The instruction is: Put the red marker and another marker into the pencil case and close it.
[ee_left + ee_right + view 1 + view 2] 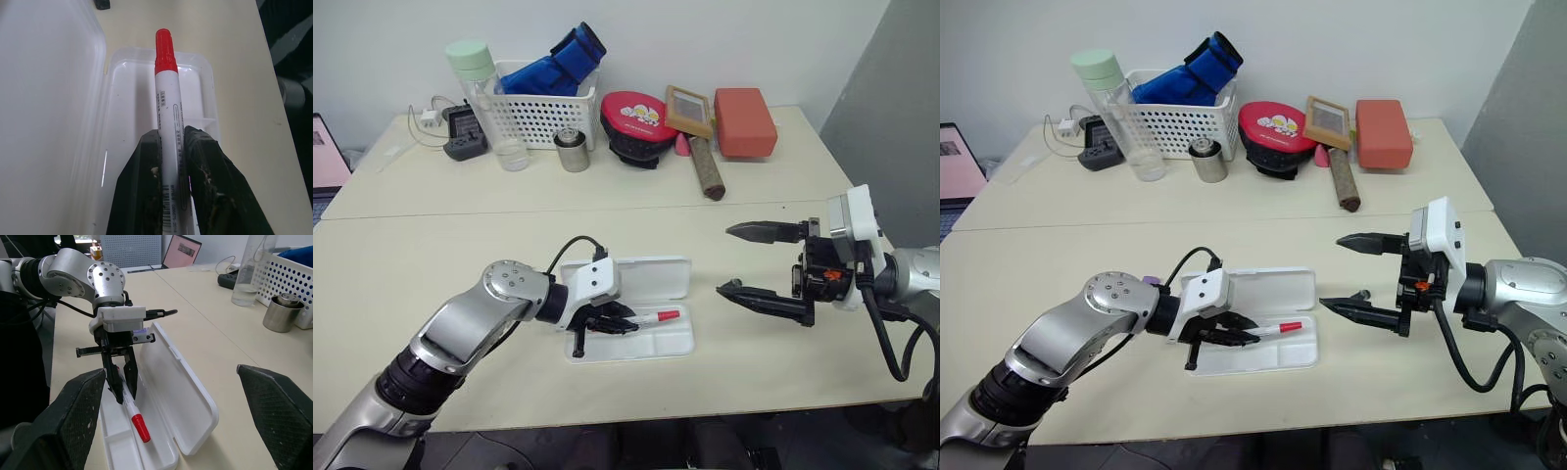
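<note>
The left gripper [612,321] is clamping the red marker [658,318] by the white barrel, with its two fingers tight on both sides. The marker is sticking out past the fingertips, red cap away from the wrist, over the tray of the open pencil case [651,282]. The right gripper [756,262] is hanging just beside the case with its jaws spread wide, holding nothing.
</note>
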Robot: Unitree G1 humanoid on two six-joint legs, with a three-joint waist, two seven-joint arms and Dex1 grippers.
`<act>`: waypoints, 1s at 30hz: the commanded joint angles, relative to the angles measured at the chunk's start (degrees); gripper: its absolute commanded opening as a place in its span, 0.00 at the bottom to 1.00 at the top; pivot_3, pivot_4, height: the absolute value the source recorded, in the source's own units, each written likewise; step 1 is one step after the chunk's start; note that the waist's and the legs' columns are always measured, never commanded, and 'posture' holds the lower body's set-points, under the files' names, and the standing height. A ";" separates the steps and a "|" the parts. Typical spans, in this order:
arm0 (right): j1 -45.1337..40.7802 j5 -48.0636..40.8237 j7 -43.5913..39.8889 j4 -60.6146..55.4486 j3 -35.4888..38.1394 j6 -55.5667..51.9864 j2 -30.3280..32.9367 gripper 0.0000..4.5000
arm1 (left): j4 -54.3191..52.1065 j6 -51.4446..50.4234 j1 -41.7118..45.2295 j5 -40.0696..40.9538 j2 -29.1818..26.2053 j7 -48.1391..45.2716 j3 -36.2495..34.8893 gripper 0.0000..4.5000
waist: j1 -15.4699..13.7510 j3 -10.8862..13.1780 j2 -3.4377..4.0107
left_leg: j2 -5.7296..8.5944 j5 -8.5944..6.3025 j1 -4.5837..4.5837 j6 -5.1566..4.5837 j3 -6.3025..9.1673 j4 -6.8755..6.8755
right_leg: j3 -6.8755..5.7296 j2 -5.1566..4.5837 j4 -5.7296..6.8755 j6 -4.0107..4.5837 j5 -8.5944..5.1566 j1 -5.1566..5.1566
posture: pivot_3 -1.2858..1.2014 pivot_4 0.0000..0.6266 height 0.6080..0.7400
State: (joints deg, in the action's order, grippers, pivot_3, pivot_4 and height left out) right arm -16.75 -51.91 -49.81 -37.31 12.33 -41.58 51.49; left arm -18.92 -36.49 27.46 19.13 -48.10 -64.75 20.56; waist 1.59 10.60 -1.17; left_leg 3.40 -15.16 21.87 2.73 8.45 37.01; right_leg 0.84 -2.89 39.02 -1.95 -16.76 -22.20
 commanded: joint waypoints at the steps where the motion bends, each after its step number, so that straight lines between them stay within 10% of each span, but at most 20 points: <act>1: 0.41 -0.93 0.89 -2.38 1.88 0.78 0.31 1.00 | 2.04 4.80 1.44 -3.75 -0.75 -2.08 1.29 0.09 | 0.02 0.00 0.00 | 0.00 0.00 0.00 0.00 0.00 0.00 | 0.00 0.00 0.00 0.00 0.00 0.00 | 0.52 0.24 1.00; 11: 1.52 -1.66 1.31 -3.10 1.72 0.56 0.74 1.00 | 4.98 7.48 2.66 -7.68 0.72 -3.92 1.80 0.09 | -0.03 0.00 0.00 | 0.02 0.00 0.02 -0.01 0.04 0.00 | -0.01 0.00 0.00 0.00 0.00 0.00 | 0.52 0.24 1.00; 30: 1.71 -2.15 1.03 -2.84 1.95 0.48 1.09 1.00 | -6.61 -8.72 3.26 8.12 3.87 -5.16 -6.46 0.70 | 0.05 0.00 0.00 | 0.01 0.01 0.02 -0.01 0.07 0.01 | -0.03 0.01 0.02 -0.01 0.00 0.00 | 0.52 0.24 1.00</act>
State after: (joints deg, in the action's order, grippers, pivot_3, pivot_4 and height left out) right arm -14.63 -52.93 -48.53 -38.64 12.41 -41.77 51.75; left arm -21.64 -42.15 29.63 22.67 -44.04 -69.44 17.37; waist 1.64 10.61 -1.17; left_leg 3.41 -15.16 21.89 2.71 8.51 37.02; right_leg 0.82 -2.88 39.04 -1.96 -16.76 -22.20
